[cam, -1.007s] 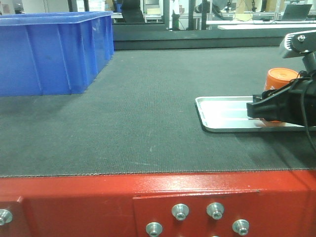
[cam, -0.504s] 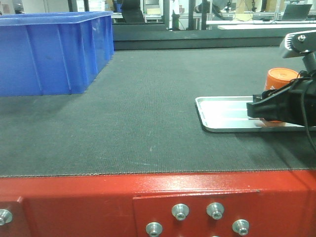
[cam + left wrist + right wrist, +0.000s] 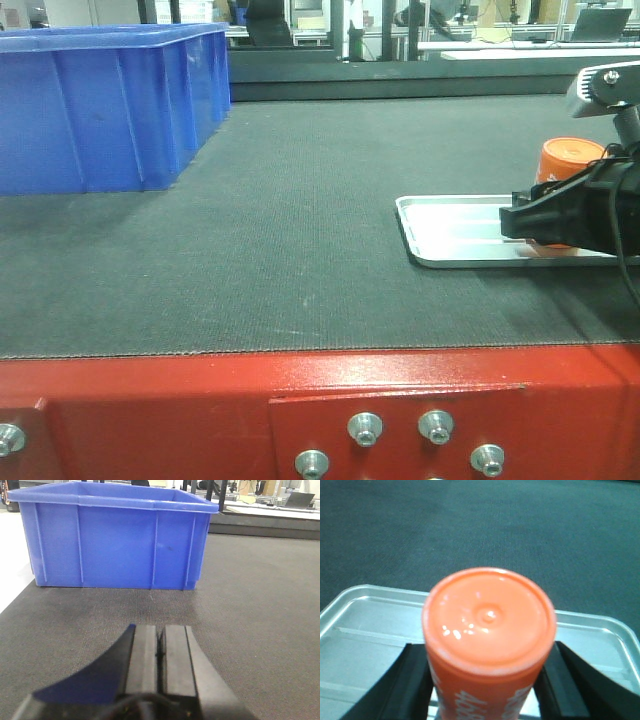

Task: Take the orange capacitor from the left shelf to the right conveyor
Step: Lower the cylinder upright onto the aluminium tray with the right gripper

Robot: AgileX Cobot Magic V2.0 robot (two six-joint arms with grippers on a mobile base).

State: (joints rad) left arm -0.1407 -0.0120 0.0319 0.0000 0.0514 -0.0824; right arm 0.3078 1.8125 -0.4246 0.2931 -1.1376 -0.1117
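Note:
The orange capacitor (image 3: 570, 158) stands upright on the small silver tray (image 3: 450, 235) at the right of the conveyor's dark belt (image 3: 300, 220). My right gripper (image 3: 545, 220) is shut on it, with a black finger against each side. In the right wrist view the capacitor (image 3: 489, 620) fills the middle, with the gripper (image 3: 487, 692) around its lower body and the tray (image 3: 365, 625) beneath. My left gripper (image 3: 160, 640) is shut and empty, low over the belt (image 3: 260, 605). The left shelf is out of view.
A large blue plastic bin (image 3: 100, 100) stands on the belt at the far left, and it is straight ahead of my left gripper in the left wrist view (image 3: 115, 540). The conveyor's red bolted frame (image 3: 200, 400) runs along the near edge.

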